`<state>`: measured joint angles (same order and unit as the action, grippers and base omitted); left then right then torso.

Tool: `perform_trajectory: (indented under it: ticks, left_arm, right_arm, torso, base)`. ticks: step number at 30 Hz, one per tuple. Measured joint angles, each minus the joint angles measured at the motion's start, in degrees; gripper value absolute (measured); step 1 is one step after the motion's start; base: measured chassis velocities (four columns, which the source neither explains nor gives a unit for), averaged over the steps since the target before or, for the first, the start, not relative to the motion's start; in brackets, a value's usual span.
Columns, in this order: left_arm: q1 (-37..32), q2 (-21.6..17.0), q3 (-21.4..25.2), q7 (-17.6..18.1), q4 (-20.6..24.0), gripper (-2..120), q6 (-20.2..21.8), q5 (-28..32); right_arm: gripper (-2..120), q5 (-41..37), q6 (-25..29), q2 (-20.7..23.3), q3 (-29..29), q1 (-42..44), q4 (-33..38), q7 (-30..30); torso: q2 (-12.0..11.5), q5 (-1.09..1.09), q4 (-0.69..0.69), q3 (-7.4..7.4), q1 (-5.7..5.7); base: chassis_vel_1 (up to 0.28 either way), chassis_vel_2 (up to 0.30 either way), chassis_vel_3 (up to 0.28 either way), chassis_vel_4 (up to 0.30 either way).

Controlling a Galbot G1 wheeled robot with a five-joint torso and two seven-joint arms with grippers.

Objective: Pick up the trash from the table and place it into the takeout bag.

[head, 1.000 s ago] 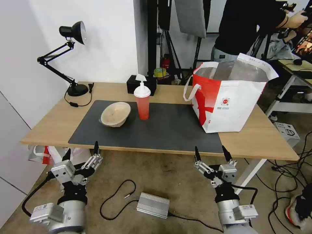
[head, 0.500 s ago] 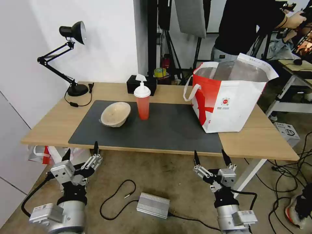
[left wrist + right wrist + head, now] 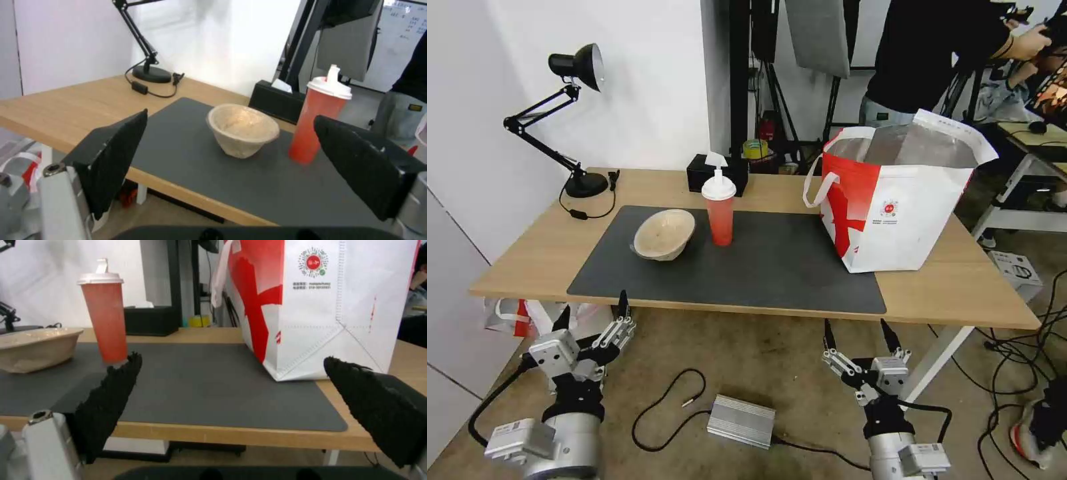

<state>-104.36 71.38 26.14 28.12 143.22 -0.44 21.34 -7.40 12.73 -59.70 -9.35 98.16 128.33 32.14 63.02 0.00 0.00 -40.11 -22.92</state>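
On the dark mat of the table [image 3: 534, 257] sits a beige paper-like bowl [image 3: 664, 233] [image 3: 242, 129] [image 3: 35, 348], and just right of it stands a red drink cup with a white lid [image 3: 719, 207] [image 3: 321, 123] [image 3: 104, 311]. The takeout bag [image 3: 904, 200] [image 3: 329, 306], white with a red panel and foil lining, stands open at the table's right. My left gripper [image 3: 592, 309] [image 3: 231, 163] is held open in front of the table's front edge at the left. My right gripper [image 3: 859, 331] [image 3: 231, 396] is open too, in front of the front edge near the bag.
A black desk lamp [image 3: 575, 120] stands at the back left and a black tissue box [image 3: 717, 175] behind the cup. A silver power brick [image 3: 742, 421] and cables lie on the floor. A white table leg [image 3: 937, 360] is beside my right arm.
My right gripper has dropped lower and drawn back from the table's front edge. The left gripper and the things on the table have hardly moved.
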Motion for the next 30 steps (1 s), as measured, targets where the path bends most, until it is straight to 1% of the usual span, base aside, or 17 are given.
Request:
perform_trajectory:
  ticks: [16,24,30]
  left_arm:
    - [0.75,-0.22,-0.34,0.00,-0.84,100,-0.04,0.03]
    - [1.28,-0.26,-0.16,0.00,-1.06,100,-0.04,0.81]
    - [1.28,-0.26,-0.10,0.00,-1.12,100,-0.02,0.87]
  right_arm:
    - [100,0.09,0.08,-0.96,-0.04,0.27,-0.89,0.57]
    - [100,1.69,1.57,-0.97,-0.01,-0.53,-1.74,0.55]
    - [100,1.78,1.71,-0.69,0.04,-1.13,-1.59,0.55]
  torso:
    - [0.00,0.00,0.00,0.00,0.00]
    - [0.00,0.00,0.00,0.00,0.00]
    - [0.00,0.00,0.00,0.00,0.00]
  base:
    - [0.000,0.000,0.000,0.000]
    - [0.000,0.000,0.000,0.000]
    - [0.000,0.000,0.000,0.000]
